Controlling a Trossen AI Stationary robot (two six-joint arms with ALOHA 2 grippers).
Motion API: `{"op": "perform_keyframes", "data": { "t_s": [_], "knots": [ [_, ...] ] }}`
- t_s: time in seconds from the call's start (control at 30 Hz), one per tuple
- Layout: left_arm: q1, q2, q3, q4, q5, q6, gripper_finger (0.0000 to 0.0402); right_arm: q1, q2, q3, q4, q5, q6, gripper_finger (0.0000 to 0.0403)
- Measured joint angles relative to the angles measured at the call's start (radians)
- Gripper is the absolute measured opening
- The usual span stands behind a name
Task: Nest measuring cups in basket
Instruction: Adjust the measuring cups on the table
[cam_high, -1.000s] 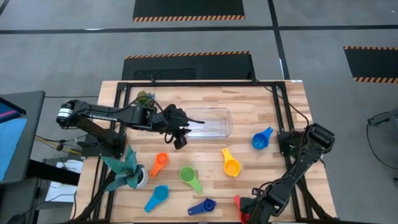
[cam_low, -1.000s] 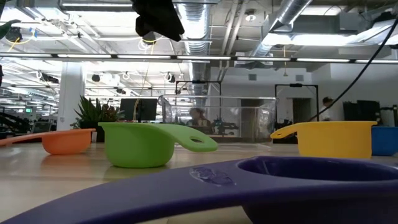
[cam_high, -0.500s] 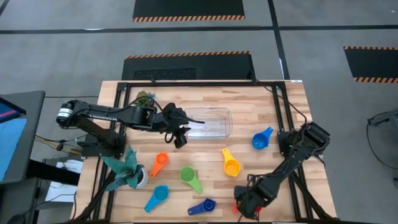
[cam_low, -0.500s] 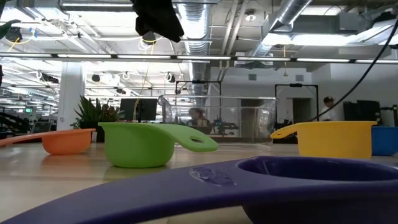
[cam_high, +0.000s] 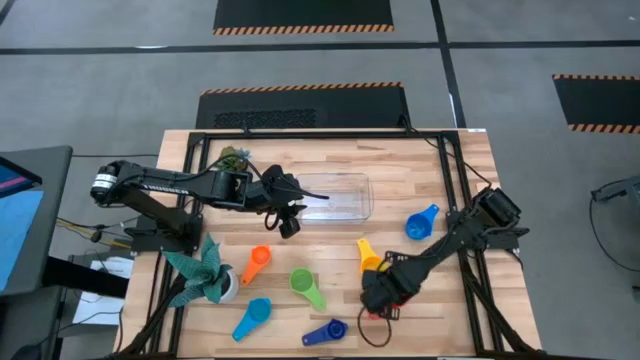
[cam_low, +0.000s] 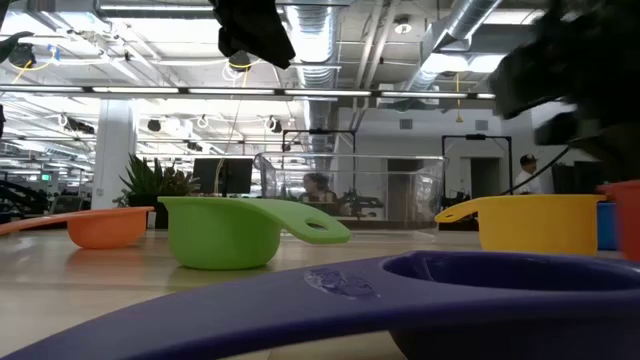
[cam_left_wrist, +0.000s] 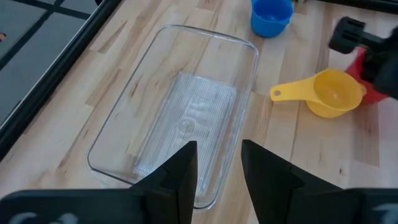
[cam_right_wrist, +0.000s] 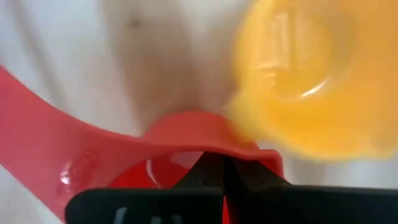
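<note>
A pale butcher-block tabletop (cam_high: 440, 170) carries a clear, ribbed-floor basket (cam_high: 335, 196) near its far edge, empty. Smooth plastic cups lie scattered toward the near edge. The left pincer (cam_high: 291, 222) hangs apart beside the basket. The right pincer (cam_high: 378, 298), clamped on the red cup (cam_right_wrist: 186, 149), could knock the round yellow cup (cam_high: 371, 264) just beside it.

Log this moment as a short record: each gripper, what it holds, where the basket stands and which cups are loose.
right gripper: shut on the red cup, beside the yellow cup
left gripper: open, empty, above the basket's near end
basket: clear, no cups inside
loose cups on table: orange cup, green cup, light blue cup, dark blue cup, blue cup
</note>
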Motion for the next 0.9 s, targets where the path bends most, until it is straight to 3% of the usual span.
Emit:
{"op": "perform_keyframes", "data": {
  "t_s": [0.4,0.63,0.9],
  "knots": [
    [0.0,0.0,0.0,-0.025,0.0,0.002,0.0113,-0.197,0.0,-0.004,-0.02,0.103,-0.185,0.0014],
    [0.0,0.0,0.0,-0.025,-0.008,0.028,0.0113,-0.312,0.0,-0.003,0.102,0.106,-0.291,0.0014],
    [0.0,0.0,0.0,-0.025,-0.011,0.028,0.0113,-0.374,-0.023,0.038,0.172,0.086,-0.299,0.0016]
  ]
}}
